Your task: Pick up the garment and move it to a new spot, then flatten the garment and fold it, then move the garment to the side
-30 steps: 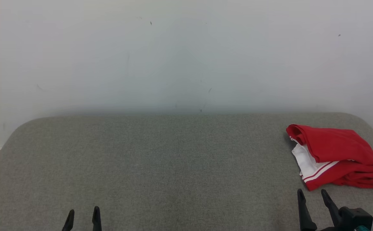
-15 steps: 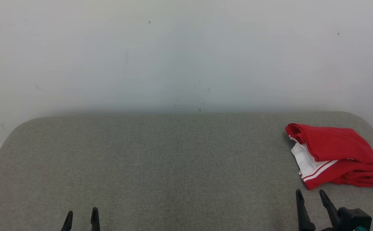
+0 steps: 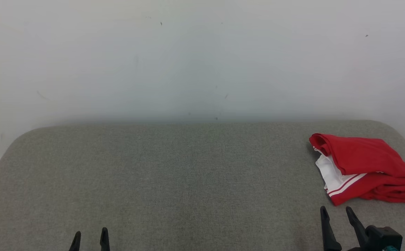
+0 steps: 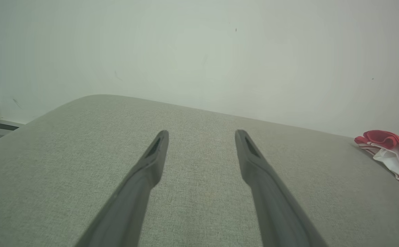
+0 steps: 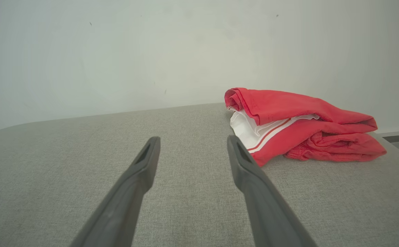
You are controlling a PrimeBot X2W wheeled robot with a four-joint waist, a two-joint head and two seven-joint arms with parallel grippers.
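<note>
- Garment (image 3: 363, 167): red with a white panel and thin stripes, lying bunched in loose folds at the far right end of the grey padded table (image 3: 188, 181), close to its edge.
- The right gripper (image 3: 336, 210) sits just short of the cloth's near edge, its fingers spread with nothing between them and not touching it.
- The left gripper (image 3: 90, 233) is well away on the left side, its fingers likewise spread and holding nothing.
- A pale wall (image 3: 188, 62) stands behind the table.
</note>
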